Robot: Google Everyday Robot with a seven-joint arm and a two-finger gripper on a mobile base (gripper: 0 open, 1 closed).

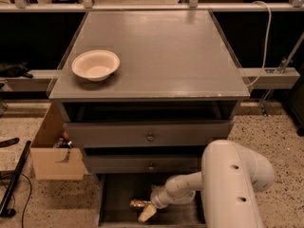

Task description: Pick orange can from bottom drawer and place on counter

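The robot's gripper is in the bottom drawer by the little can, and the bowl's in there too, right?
No. In the camera view the round cream bowl sits on the glossy grey counter. The gripper is in the dark bottom drawer by the small orange-gold can.

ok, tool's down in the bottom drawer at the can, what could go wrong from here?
The can seems to lie on its side beside the tool; a nudge could roll it across the bottom drawer.
The middle drawer sits right above; lifting straight up could clip it.
On the counter, the bowl takes the front left; place clear of it.
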